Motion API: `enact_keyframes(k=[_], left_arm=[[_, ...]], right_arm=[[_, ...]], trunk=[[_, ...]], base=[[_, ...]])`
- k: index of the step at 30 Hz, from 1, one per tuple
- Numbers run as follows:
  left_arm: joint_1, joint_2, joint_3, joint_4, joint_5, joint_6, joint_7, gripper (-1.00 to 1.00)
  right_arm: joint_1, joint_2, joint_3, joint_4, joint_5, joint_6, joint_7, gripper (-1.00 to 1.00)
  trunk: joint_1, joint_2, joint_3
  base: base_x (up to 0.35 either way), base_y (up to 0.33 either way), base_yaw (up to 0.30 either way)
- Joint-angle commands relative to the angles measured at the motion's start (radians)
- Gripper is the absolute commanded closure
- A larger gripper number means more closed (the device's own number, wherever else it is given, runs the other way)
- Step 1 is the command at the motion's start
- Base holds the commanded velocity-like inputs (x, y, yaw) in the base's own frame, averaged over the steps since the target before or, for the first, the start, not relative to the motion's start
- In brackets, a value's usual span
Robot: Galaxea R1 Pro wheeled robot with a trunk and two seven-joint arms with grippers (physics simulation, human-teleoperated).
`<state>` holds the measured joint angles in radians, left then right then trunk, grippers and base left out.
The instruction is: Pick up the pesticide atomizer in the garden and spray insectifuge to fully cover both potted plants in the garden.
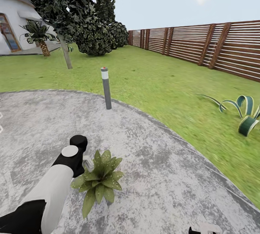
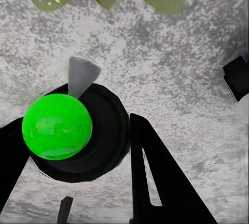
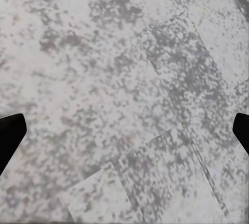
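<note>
Left pincer is seen closed around the pesticide atomizer, whose green cap and grey nozzle are held just beside the potted plant on the grey patio; right pincer is spread wide above bare paving, nothing gripped; lawn and fence lie beyond.

We are seeing a grey, white-mottled patio bordered by green lawn. On the patio, beside the black-and-white left arm, a potted plant is showing pale green pointed leaves. A bright green ball is capping the black atomizer. Beyond the patio, the fence is showing brown slats.
</note>
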<state>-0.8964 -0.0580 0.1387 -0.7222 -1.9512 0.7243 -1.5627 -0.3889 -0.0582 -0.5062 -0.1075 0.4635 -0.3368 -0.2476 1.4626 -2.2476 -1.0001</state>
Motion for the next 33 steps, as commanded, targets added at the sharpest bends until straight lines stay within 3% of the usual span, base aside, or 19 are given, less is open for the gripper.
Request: enact_keyframes(k=[1,8,13,18,29,33], left_arm=[[0.0,-0.002,0.005,0.0,-0.011,0.009,-0.008,1.0],[0.013,0.011,0.004,0.0,-0.01,0.003,-0.008,1.0],[0.019,0.006,0.001,0.001,-0.009,0.006,-0.008,1.0],[0.059,0.0,0.002,0.0,-0.008,0.01,-0.008,1.0],[0.083,0.006,0.005,-0.001,-0.005,0.012,-0.008,1.0],[0.126,0.007,0.009,-0.001,0.02,0.012,-0.008,1.0]], right_arm=[[-0.001,0.0,-0.008,0.002,0.01,-0.004,-0.003,-1.0],[-0.001,0.0,-0.008,0.002,0.01,-0.004,-0.003,-1.0],[-0.001,0.0,-0.008,0.002,0.01,-0.004,-0.004,-1.0],[-0.001,0.0,-0.008,0.002,0.01,-0.004,-0.004,-1.0],[-0.001,0.0,-0.008,0.002,0.01,-0.004,-0.004,-1.0],[-0.001,0.0,-0.008,0.002,0.01,-0.004,-0.004,-1.0]], trunk=[[-0.001,0.0,-0.001],[-0.001,0.0,-0.001],[-0.001,0.0,-0.001],[-0.001,0.0,-0.001],[-0.001,0.0,-0.001],[-0.001,0.0,-0.001]], base=[[-0.225,-0.199,0.277],[-0.051,-0.041,0.141],[-0.001,-0.001,0.072],[0.0,0.0,0.253],[-0.01,-0.014,0.272],[-0.074,-0.07,0.071]])
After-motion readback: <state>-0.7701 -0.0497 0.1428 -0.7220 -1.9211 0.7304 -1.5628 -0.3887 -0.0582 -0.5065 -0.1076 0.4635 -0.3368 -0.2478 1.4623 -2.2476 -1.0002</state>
